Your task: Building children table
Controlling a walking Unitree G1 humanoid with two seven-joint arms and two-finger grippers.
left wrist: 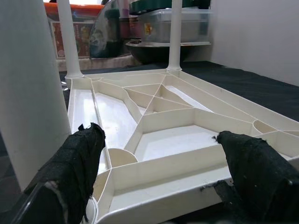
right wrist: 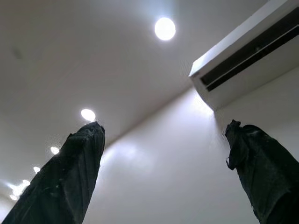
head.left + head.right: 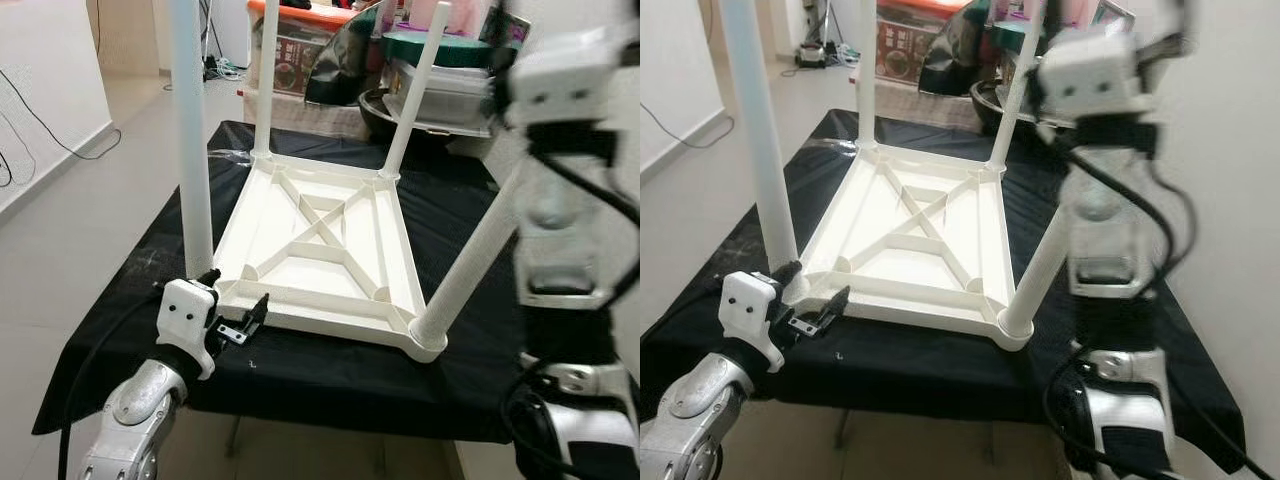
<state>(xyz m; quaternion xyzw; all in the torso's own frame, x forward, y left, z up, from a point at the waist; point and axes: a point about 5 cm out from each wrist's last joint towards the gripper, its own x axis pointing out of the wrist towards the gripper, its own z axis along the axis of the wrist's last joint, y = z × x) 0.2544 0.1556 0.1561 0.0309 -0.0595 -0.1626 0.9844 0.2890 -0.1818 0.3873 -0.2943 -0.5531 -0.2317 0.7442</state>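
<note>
your left gripper (image 3: 236,303) is spread wide, empty, beside the upturned table (image 3: 320,250) (black cloth (image 3: 330,375) beneath); right gripper (image 2: 163,172) gapes ceilingward.

Left arm low and reaching forward, left end effector (image 3: 238,305) fingers spread wide, right arm raised upright, right end effector (image 2: 163,154) pointing upward, fingers apart

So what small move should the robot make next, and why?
Probably close the open left gripper on the near edge of the upside-down white plastic table: its fingers are spread along that edge, and all four white legs stand in their sockets. The open right gripper points at the ceiling.
</note>
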